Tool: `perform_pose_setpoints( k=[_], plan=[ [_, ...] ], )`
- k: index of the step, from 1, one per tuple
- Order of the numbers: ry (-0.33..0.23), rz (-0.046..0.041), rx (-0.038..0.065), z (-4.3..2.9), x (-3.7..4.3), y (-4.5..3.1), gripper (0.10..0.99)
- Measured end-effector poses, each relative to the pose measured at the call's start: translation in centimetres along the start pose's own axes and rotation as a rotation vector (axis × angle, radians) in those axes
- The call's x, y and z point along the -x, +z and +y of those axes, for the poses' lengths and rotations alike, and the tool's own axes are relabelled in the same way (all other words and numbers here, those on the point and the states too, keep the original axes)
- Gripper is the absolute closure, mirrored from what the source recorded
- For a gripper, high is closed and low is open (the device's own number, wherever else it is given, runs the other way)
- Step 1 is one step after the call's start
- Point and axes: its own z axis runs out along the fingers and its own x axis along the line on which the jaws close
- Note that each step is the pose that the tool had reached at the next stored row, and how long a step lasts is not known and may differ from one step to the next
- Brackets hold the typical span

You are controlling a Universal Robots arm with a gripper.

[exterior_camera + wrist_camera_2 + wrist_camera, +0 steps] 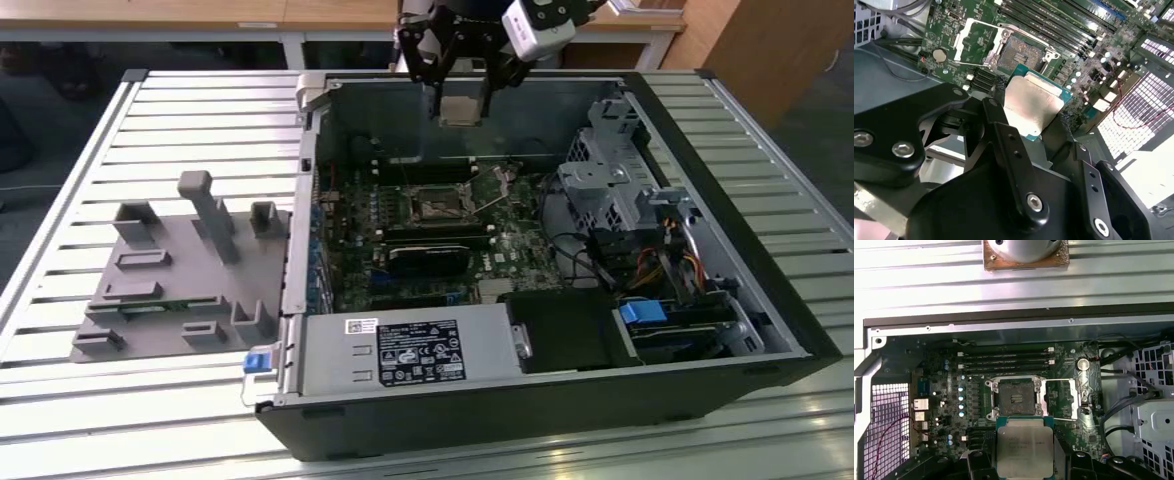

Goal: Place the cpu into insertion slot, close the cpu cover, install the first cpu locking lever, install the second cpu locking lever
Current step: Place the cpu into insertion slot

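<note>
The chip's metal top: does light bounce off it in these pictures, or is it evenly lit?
Second wrist view: the cpu glares almost white. First wrist view: its top is evenly grey, no hot spot. Exterior view: it looks pale against the dim inside of the computer case, while the slatted table shines.

Cut off at the picture's edge in the first wrist view: the near side of the cpu [1024, 452]. Partly hidden in the second wrist view: one cpu edge, behind a finger [1003, 127] of the gripper [1029, 120]. In the exterior view, arm [461, 15] cropped at the upper edge; contacts inside the insertion slot [435, 205] too small to tell.
</note>
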Motion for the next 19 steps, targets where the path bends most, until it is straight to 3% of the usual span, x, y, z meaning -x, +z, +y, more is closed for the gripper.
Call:
perform_pose_setpoints(
  k=[19],
  plan=[
    [0.267, -0.0242, 0.002, -0.01, 0.00, 0.17, 0.545]
  ],
)
